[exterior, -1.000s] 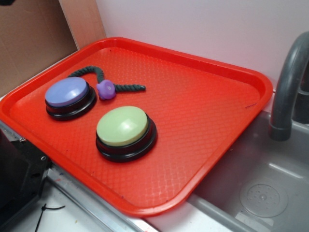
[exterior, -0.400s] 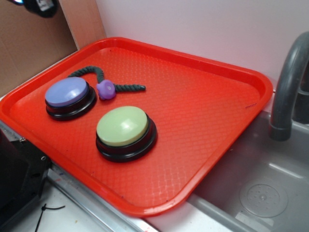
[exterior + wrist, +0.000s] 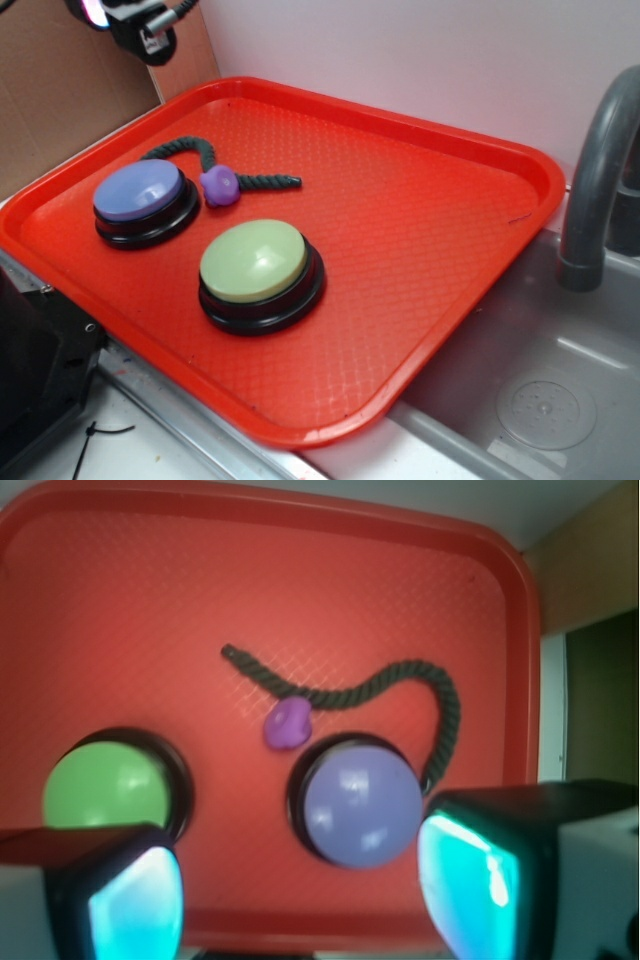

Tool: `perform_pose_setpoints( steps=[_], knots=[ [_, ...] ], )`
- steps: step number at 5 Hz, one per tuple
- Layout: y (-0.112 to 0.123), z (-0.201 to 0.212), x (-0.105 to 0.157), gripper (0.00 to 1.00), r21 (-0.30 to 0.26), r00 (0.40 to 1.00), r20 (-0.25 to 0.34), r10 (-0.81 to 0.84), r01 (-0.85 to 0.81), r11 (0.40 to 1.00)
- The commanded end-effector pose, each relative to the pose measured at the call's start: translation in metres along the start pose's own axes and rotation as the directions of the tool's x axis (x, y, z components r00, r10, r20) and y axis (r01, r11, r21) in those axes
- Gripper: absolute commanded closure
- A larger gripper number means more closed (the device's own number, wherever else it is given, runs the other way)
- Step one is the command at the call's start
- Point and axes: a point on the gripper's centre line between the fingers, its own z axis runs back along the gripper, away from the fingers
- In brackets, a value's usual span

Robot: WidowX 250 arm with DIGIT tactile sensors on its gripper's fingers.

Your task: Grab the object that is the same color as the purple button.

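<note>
Red tray (image 3: pixel 430 230) mid-frame, small purple ball (image 3: pixel 219 186) on dark green rope (image 3: pixel 190 152) just right of purple button (image 3: pixel 140 192), green button (image 3: pixel 255 262) lower centre, gripper (image 3: pixel 300 885) high at upper left, fingers apart, empty.

The pincer (image 3: pixel 140 25) now reaches further into the top-left corner, lower and nearer the tray (image 3: pixel 450 150) than before.

Pincer (image 3: pixel 300 900) high over tray (image 3: pixel 400 570), fingers (image 3: pixel 135 900) spread, nothing between. Purple button (image 3: pixel 362 802) just ahead, inside right finger. Ball (image 3: pixel 288 723) beyond it, touching its rim, on rope (image 3: pixel 380 685). Green button (image 3: pixel 106 786) ahead of left finger.
</note>
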Motion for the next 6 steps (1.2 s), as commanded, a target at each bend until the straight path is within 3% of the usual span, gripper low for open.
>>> perform_pose_setpoints(
  steps=[1, 3, 6],
  knots=[
    [0.001, -0.035, 0.022, 0.00, 0.068, 0.998, -0.035, -0.053, 0.055, 0.996],
    [-0.014, -0.077, 0.033, 0.00, 0.037, 0.987, -0.120, -0.109, 0.114, 0.993],
    [-0.010, -0.116, 0.027, 0.00, 0.090, 0.969, -0.240, -0.064, 0.088, 0.992]
  ],
)
